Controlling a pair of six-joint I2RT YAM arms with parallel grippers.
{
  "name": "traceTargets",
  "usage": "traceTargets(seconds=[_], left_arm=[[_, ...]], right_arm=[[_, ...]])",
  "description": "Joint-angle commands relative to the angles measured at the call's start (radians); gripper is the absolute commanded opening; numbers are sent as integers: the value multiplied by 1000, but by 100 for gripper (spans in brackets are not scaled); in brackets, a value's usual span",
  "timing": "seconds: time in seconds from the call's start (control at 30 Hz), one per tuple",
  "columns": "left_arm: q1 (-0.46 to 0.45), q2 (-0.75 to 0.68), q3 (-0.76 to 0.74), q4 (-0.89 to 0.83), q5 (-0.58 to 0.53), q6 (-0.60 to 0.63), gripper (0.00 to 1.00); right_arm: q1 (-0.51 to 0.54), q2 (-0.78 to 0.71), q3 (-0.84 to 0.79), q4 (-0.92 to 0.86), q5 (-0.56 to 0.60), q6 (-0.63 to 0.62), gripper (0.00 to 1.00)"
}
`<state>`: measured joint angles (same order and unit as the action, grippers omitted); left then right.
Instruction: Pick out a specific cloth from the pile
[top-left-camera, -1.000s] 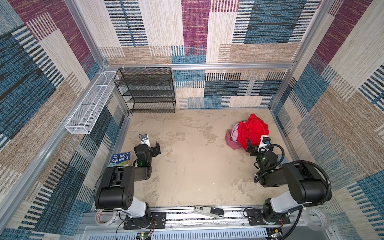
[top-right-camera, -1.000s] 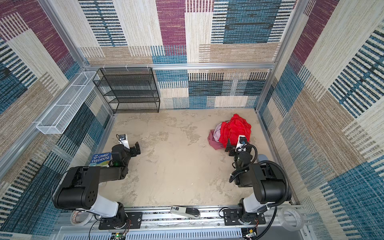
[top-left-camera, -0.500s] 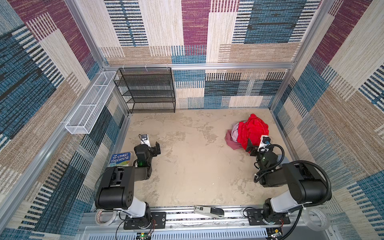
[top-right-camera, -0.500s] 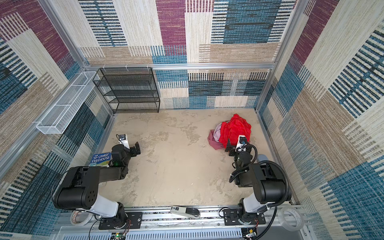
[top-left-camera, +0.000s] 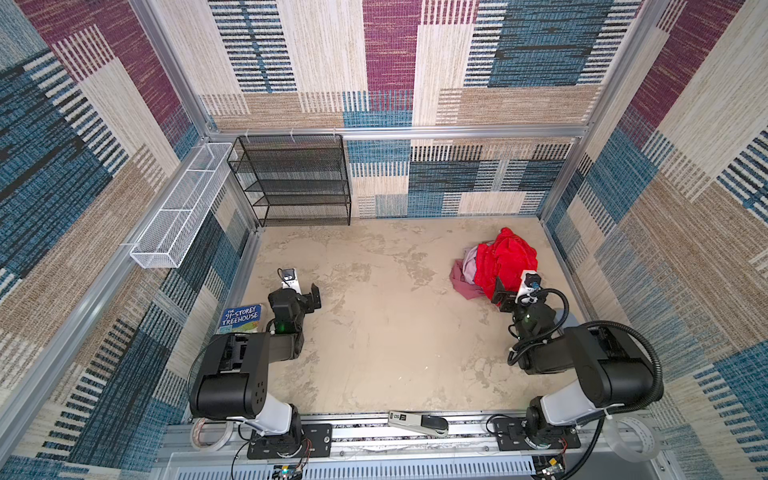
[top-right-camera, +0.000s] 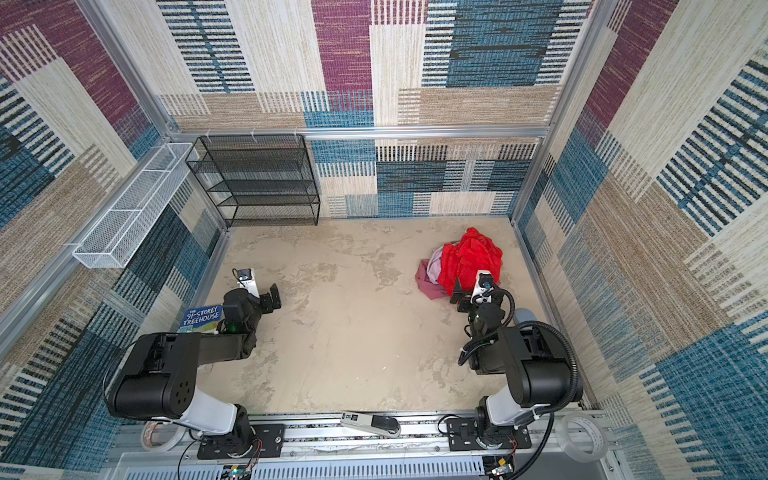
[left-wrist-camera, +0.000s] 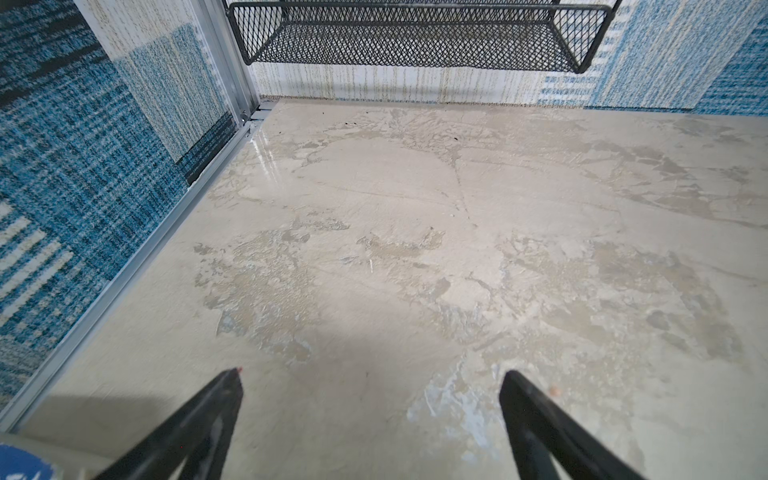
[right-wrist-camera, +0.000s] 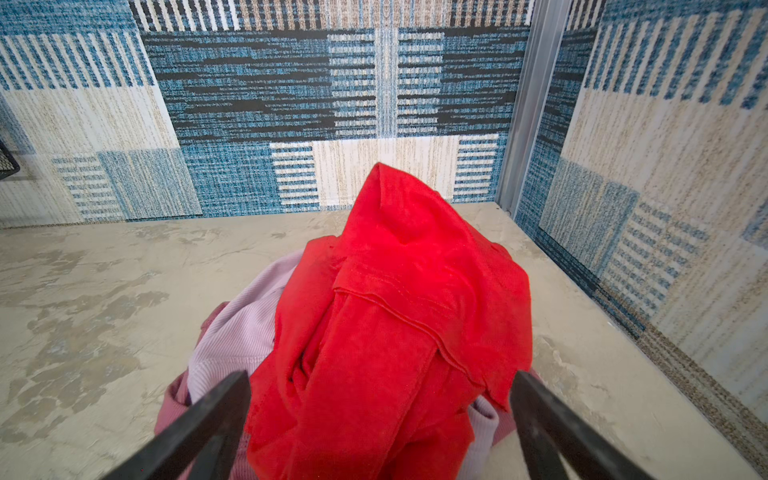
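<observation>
— What covers the walls (top-left-camera: 519, 62)?
— Woven patchwork in blue, beige and plum, some blocks striped, set in a metal frame (top-left-camera: 457, 132).
— The floor (top-left-camera: 395, 332)?
— Mottled beige, a little glossy by the corner.
— Any furniture?
— A black mesh shelf (top-left-camera: 299, 183) against the back wall, and a white wire basket (top-left-camera: 183, 216) hung on the left wall beside it. The light is even.

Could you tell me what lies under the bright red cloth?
A pale lilac cloth and the dusty rose cloth poke out beneath the red cloth; the rest of them is covered.
</observation>
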<state>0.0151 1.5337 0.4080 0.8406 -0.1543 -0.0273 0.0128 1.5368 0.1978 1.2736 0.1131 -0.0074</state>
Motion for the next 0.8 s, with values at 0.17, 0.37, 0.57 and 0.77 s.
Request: traceTargets(seconds=[0.17, 0.37, 0.57, 0.77], left_arm=[[-13, -246, 101, -397, -15, -58, 69], [-53, -419, 157, -588, 55, -197, 67], [-154, -451, 284, -835, 72, -288, 66], [-257, -410, 377, -1030, 52, -302, 65]], right_arm=[[3, -101, 95, -207, 10, 5, 82], [100, -192, 347, -667, 124, 52, 66], [267, -173, 555, -997, 132, 47, 63], [335, -111, 653, -1223, 28, 111, 49]])
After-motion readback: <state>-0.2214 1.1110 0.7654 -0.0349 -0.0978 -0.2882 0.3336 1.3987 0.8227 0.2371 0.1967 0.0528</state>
